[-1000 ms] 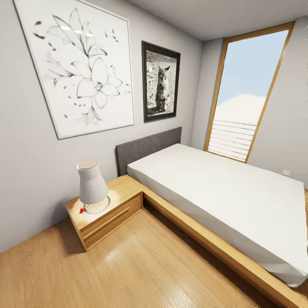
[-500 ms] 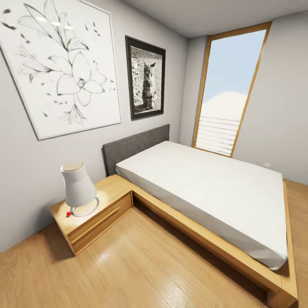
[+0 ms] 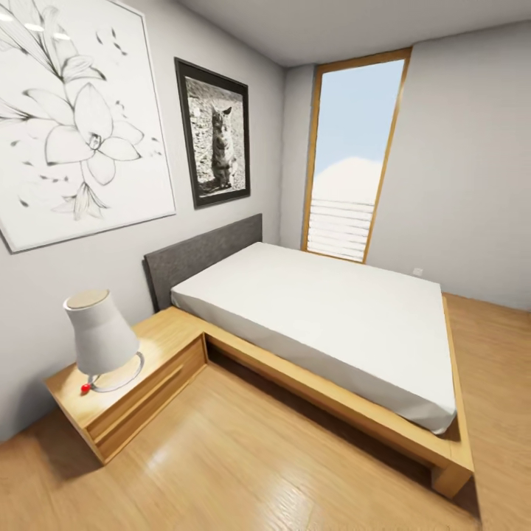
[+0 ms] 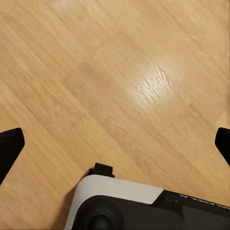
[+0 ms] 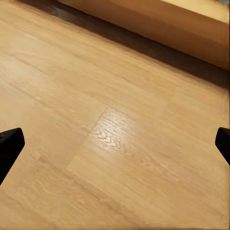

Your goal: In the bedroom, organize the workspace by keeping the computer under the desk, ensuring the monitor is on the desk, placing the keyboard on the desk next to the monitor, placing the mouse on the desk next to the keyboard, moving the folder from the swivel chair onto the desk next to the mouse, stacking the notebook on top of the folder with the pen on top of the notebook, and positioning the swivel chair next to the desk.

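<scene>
— Against the left wall, what stands there?
— A wooden nightstand with a white lamp, beside a low bed with a grey headboard; two pictures hang above.
— And the jaws?
— Both sets spread wide over bare wood floor, holding nothing; the right ones seem near the bed frame.
— The desk, the folder?
— Nowhere I can place them.

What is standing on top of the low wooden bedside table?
A white cone-shaped lamp on a wire ring base stands on the wooden bedside table, with a small red ball beside it. The surface under the lamp's shade is hidden.
</scene>
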You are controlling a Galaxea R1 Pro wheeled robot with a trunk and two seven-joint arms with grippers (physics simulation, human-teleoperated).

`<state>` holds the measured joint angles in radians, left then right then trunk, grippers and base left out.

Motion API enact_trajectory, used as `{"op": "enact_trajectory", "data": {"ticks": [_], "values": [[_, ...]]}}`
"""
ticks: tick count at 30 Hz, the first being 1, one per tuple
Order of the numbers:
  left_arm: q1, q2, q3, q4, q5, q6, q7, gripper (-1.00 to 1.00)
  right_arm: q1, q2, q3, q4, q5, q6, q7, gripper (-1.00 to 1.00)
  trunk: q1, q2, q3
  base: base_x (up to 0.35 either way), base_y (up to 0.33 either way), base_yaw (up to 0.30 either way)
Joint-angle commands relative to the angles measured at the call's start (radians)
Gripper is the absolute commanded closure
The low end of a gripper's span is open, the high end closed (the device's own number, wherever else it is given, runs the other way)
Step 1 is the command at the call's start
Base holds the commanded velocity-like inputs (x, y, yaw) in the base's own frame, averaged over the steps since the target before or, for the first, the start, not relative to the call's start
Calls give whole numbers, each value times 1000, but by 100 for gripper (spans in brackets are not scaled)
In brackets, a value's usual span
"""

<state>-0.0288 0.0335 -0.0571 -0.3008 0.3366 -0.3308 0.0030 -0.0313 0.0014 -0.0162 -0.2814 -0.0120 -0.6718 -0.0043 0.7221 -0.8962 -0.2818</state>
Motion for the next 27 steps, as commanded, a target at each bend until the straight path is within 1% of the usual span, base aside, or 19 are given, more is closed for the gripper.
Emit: {"op": "enact_trajectory", "data": {"ticks": [1, 4, 7, 8, 9, 10, 11, 13, 15, 18, 20, 23, 27], "values": [[0, 1, -6, 0, 9, -4, 1, -100, -1, 0, -1, 0, -4, -3, 0, -100, 0, -1, -1, 0, 6, -300], [0, 3, -6, 0, 9, -4, 1, -100, -1, 0, -4, -2, -26, -3, 0, -100, 0, -1, -1, 0, 3, -300], [0, 4, -7, 0, 8, -4, 1, -100, -1, 0, -10, -2, -107, -3, 0, -100, 0, -1, -1, 0, 1, -300], [0, 4, -7, 0, 8, -4, 1, -100, -1, 0, -10, -2, -121, -3, 0, -100, 0, -1, -1, 0, 0, -300], [0, 4, -9, 0, 7, -4, 0, -100, -2, 0, -10, -3, -145, -4, 0, -100, 0, -1, -1, 0, 0, -300], [0, 4, -10, 0, 7, -4, 0, -100, -2, 0, -11, -3, -155, -4, 0, -100, 0, -1, -1, 0, 0, -300], [0, 5, -11, 0, 6, -4, -1, -100, -3, 0, -11, -5, -175, -5, 0, -100, 0, -1, -1, 0, 0, -300], [0, 4, -12, 0, 6, -5, -1, -100, -6, -1, -11, -7, -182, -10, 0, -100, 0, -1, -1, 0, 0, -300], [0, 3, -12, 0, 6, -5, -1, -100, -16, 0, -12, -6, -190, -32, -1, -100, 0, -1, -1, 0, 0, -300], [0, 0, -13, 0, 5, -5, -2, -100, -23, 2, -12, -5, -192, -54, -1, -100, 0, -1, -1, 0, 0, -300], [0, -1, -13, 0, 5, -5, -3, -100, -26, 1, -12, -4, -193, -82, -2, -100, 0, -1, -1, 0, 0, -300], [0, -2, -13, 0, 5, -5, -3, -100, -31, -3, -12, -3, -193, -116, -2, -100, 0, -1, -1, 0, 0, -300], [0, -1, -13, 0, 6, -5, -2, -100, -40, -9, -12, -1, -193, -131, -2, -100, 0, -1, -1, 0, 0, -300]]}}
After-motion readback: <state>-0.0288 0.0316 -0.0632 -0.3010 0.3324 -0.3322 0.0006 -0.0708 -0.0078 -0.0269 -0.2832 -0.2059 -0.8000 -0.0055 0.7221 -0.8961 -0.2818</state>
